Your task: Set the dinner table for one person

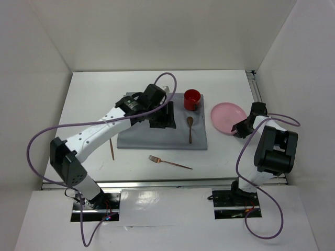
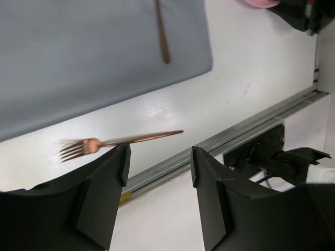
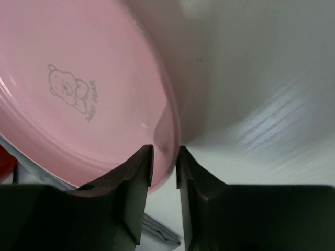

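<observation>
The white dinner table carries a grey cloth. On the cloth lie a copper spoon and a red cup. A pink plate with a bear print is to the right of the cloth. My right gripper is closing on the plate's near rim. A copper fork lies on the table in front of the cloth. My left gripper hovers over the cloth, open and empty. In the left wrist view its fingers frame the end of the fork's handle.
A thin copper utensil lies on the table left of the cloth. Metal rails run along the near edge and the right edge. White walls enclose the table at the back and sides.
</observation>
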You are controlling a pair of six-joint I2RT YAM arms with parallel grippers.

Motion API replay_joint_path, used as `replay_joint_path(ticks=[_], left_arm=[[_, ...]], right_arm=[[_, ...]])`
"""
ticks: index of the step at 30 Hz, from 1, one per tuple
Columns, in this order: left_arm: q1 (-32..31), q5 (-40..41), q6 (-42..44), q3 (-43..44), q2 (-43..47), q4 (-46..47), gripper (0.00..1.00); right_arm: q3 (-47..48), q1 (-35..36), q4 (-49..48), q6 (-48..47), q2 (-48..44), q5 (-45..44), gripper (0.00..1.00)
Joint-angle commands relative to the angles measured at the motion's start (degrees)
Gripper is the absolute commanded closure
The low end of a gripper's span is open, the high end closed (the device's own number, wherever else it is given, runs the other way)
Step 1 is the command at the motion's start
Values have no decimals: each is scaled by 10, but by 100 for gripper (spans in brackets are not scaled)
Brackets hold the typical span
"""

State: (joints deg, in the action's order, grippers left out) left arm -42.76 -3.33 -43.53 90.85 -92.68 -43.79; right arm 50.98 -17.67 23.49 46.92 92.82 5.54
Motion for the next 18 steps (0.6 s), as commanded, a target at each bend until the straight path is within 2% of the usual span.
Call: replay_joint_path(ticks=[1, 2, 3, 7, 14, 18], left_arm=[[28, 38, 14, -31, 50, -38, 34], [36, 38, 14, -31, 63, -38, 34], [57, 38, 14, -39, 85, -44, 34], [117, 26, 35, -45, 114, -56, 34], [219, 19, 59, -51, 133, -73, 34], [269, 31, 64, -58, 139, -87, 34]], right_arm=[[11, -4, -13, 5, -8, -32, 69], [18, -4, -12, 5, -8, -32, 71], [18, -4, -7, -1, -16, -38, 80], [38, -4, 4, -1, -50, -43, 100], [104, 34, 10, -16, -121, -47, 100], [217, 125, 48, -31, -106, -81, 100]])
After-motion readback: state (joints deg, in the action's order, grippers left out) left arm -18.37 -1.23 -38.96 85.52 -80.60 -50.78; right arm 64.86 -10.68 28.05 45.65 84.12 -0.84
